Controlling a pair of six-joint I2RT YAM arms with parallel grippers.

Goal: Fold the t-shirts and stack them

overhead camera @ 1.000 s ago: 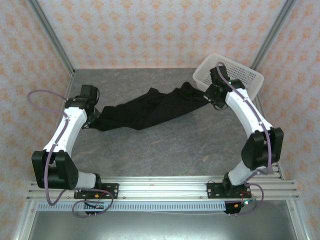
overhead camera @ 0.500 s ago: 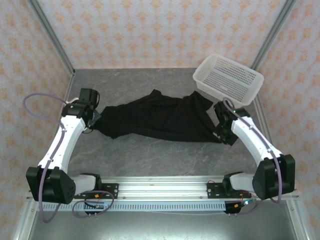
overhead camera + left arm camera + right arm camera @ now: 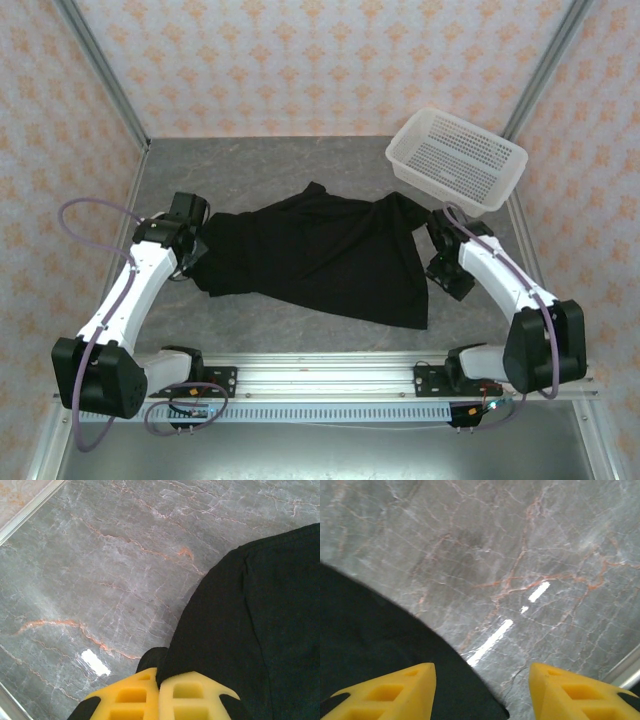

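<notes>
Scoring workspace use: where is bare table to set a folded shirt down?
Bare table lies behind the t-shirt, left of the basket, and in a strip between its near hem and the rail. Crowded: the right side, by basket and right fingers; left fingers pinch the shirt's left end.

Matt black cloth t-shirt (image 3: 330, 255); glossy grey marble-look table (image 3: 300, 160); white plastic basket (image 3: 455, 160)
</notes>
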